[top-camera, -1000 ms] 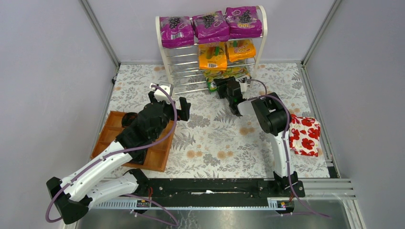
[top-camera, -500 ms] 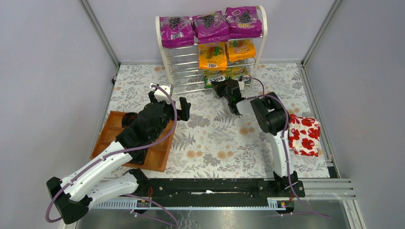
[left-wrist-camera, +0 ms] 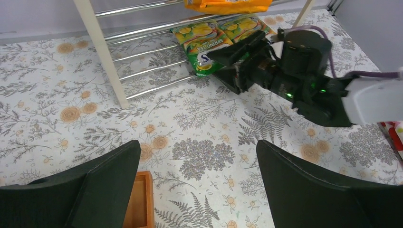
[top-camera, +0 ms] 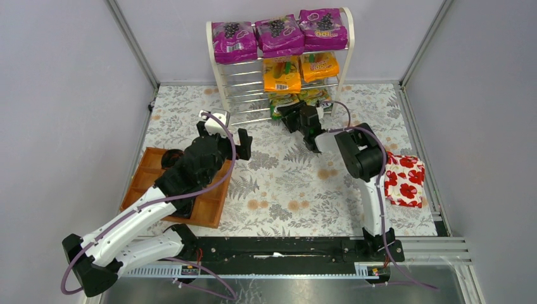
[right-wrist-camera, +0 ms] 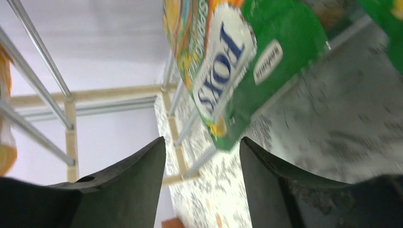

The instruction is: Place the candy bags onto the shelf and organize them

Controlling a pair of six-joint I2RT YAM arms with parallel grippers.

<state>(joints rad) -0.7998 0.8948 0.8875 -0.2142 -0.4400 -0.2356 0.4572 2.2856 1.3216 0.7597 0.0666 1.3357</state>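
Right gripper jaws partly apart and empty, green-yellow FOXS bag just beyond the fingertips, lying on rods of a lower shelf tier, left gripper wide open, holding nothing

We see 3 purple bags with dark grapes, 2 orange bags, and 2 green-yellow bags with blue "FOXS" letters on white. The shelf is white and chrome. The cloth has grey ferns and orange flowers. The tray is brown. The white bag has red flowers.
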